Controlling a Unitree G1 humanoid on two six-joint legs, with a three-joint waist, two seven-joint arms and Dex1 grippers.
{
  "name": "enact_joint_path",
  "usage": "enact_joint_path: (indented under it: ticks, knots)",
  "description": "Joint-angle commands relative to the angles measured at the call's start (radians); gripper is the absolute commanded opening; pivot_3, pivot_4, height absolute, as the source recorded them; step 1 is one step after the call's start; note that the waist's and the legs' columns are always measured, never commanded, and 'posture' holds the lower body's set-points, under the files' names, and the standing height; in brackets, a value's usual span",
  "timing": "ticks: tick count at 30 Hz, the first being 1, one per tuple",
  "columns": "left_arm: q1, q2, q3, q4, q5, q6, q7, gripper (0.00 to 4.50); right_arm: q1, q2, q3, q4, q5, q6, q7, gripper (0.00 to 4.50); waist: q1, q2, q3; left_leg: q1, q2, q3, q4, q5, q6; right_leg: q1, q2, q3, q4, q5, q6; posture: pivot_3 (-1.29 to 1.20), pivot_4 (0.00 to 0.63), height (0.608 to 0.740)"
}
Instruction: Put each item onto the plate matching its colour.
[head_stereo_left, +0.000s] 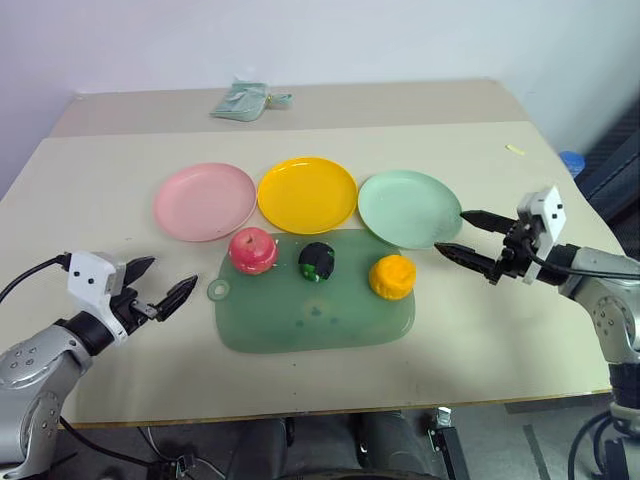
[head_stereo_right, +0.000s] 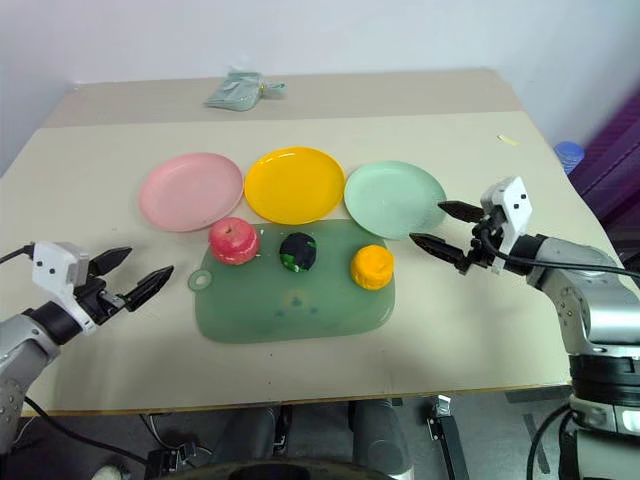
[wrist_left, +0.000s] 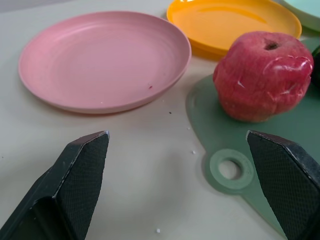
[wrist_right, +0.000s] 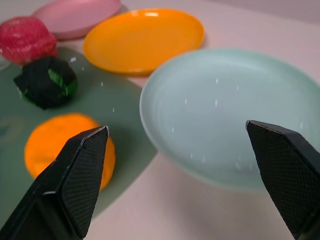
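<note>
This looks like a robotics lab or test room, not a home. A plain beige desk (head_stereo_left: 480, 330) stands against a bare pale wall (head_stereo_left: 300, 40), two tabletops pushed together with a seam across the back. Laid out on it like a staged exercise are toy foods on a green mat (head_stereo_left: 300, 320) and three plastic plates, pink (head_stereo_left: 204, 201), yellow (head_stereo_left: 307, 194) and mint green (head_stereo_left: 409, 208), in a neat row. Loose black cables (head_stereo_left: 600, 440) hang below the desk edge, and dark equipment (head_stereo_left: 615, 165) sits by the right wall.
</note>
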Motion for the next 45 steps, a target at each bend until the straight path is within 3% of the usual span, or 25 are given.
enact_joint_path:
  ticks: [1, 17, 26, 31, 39, 45]
  knots:
    - [0.02, -0.012, 0.042, -0.05, -0.01, -0.005, 0.021, 4.49, -0.026, 0.011, 0.013, 0.023, -0.012, -0.029, 0.015, 4.49, 0.002, 0.0, 0.0, 0.0, 0.0, 0.0, 0.0, 0.0, 0.0, 0.0, 0.0, 0.0, 0.0, 0.0, 0.0, 0.0, 0.15, 0.74]
    - [0.021, -0.047, 0.138, -0.04, -0.076, -0.004, 0.059, 4.49, -0.119, 0.089, 0.049, 0.116, -0.068, -0.116, -0.031, 4.49, 0.001, 0.0, 0.0, 0.0, 0.0, 0.0, 0.0, 0.0, 0.0, 0.0, 0.0, 0.0, 0.0, 0.0, 0.0, 0.0, 0.15, 0.74]
    - [-0.127, -0.048, 0.11, 0.05, -0.098, 0.011, 0.075, 4.49, -0.108, 0.082, 0.018, 0.055, -0.039, -0.068, -0.066, 4.49, 0.002, 0.0, 0.0, 0.0, -0.001, 0.0, 0.0, 0.0, 0.0, 0.0, -0.001, 0.0, 0.0, 0.0, 0.0, 0.0, 0.15, 0.74]
    - [-0.262, -0.045, 0.089, 0.066, -0.215, 0.082, 0.057, 4.49, -0.047, 0.078, -0.004, -0.062, 0.006, -0.021, -0.066, 4.49, 0.003, 0.0, 0.0, -0.001, -0.001, -0.001, 0.001, 0.0, 0.0, 0.0, 0.0, -0.001, 0.0, 0.0, 0.0, 0.0, 0.15, 0.74]
    - [-0.35, 0.099, -0.213, 0.118, -0.07, 0.057, -0.165, 4.49, 0.107, 0.054, -0.01, -0.325, 0.126, 0.091, -0.04, 4.49, 0.001, 0.0, 0.0, 0.0, -0.002, -0.001, 0.001, 0.0, 0.0, 0.0, 0.0, -0.001, 0.0, 0.0, 0.0, 0.0, 0.15, 0.74]
    - [-0.443, 0.103, -0.363, 0.229, 0.077, -0.013, -0.209, 4.49, 0.146, 0.071, 0.011, -0.436, 0.176, 0.144, -0.077, 4.49, 0.002, 0.0, 0.0, 0.0, -0.001, -0.001, 0.001, 0.0, 0.0, 0.0, 0.002, 0.0, 0.0, 0.0, 0.0, 0.0, 0.15, 0.74]
